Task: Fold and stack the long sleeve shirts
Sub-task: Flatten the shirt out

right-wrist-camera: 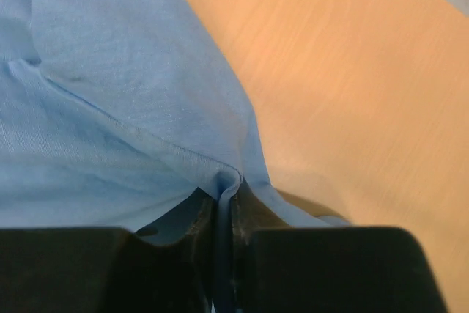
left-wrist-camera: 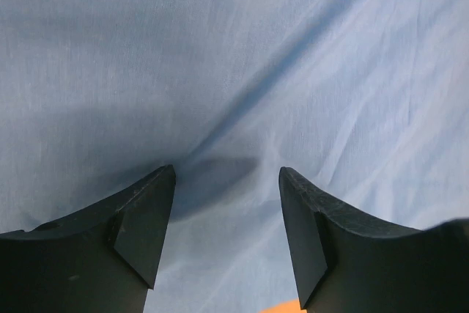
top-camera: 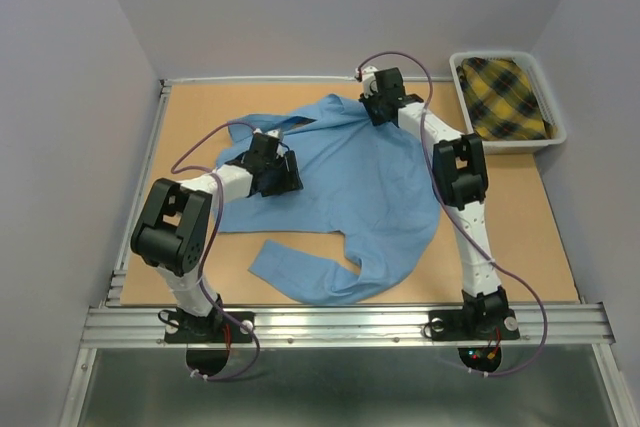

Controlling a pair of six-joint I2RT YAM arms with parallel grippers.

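- One light blue shirt [top-camera: 370, 197] lies crumpled and partly spread on the middle of the table [top-camera: 520, 237], between the two arms.
- Its long axis runs from the far edge of the table toward the near edge. The far end is bunched up under the right arm and the rounded lower end reaches close to the near rail.
- A near sleeve [top-camera: 300, 272] branches off the lower end and points left along the near edge as a flat strip. More cloth trails off to the far left.
- The left gripper [left-wrist-camera: 227, 170] hangs over the shirt's left part with its jaws wide apart. Only smooth blue fabric lies below them and nothing is between them.
- The right gripper [right-wrist-camera: 225, 194] is clenched on a thin fold at the shirt's far edge, right where the cloth meets bare wood.
- A white bin [top-camera: 505, 56] sits at the far right corner, well apart from the shirt, holding a yellow plaid cloth [top-camera: 505, 97].
- Both forearms reach over the shirt and hide parts of it from above.
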